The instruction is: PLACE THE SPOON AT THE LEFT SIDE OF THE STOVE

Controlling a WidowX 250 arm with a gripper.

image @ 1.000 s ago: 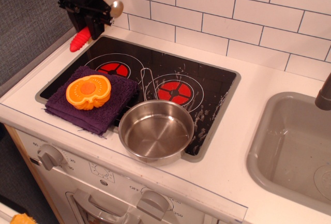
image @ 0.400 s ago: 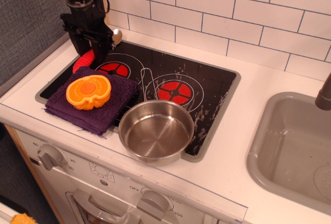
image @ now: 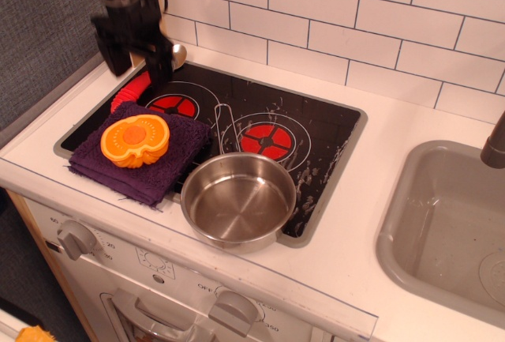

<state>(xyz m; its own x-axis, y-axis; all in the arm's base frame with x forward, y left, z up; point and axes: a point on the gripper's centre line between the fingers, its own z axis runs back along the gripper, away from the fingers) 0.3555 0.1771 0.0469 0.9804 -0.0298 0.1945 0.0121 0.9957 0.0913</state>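
Note:
The spoon lies at the back left corner of the stove (image: pixel 323 125). Its red ribbed handle (image: pixel 131 90) points toward the front left. Its silver bowl (image: pixel 178 54) rests near the tiled wall. My gripper (image: pixel 136 59) is black and blurred, and it hangs just above the spoon's middle. Its fingers look spread apart, with one on each side of the spoon. The part of the spoon between handle and bowl is hidden behind the right finger (image: pixel 160 56).
A purple cloth (image: pixel 162 170) with an orange toy (image: pixel 135 139) on it covers the stove's front left. A steel pot (image: pixel 238 200) stands at the front middle. A grey sink (image: pixel 450 223) is at the right. Oven knobs (image: pixel 76 238) line the front panel. The tiled wall (image: pixel 355 10) is at the back.
The gripper came down a little with the spoon at the stove's back left corner. It now looks blurred, while the spoon rests on the surface.

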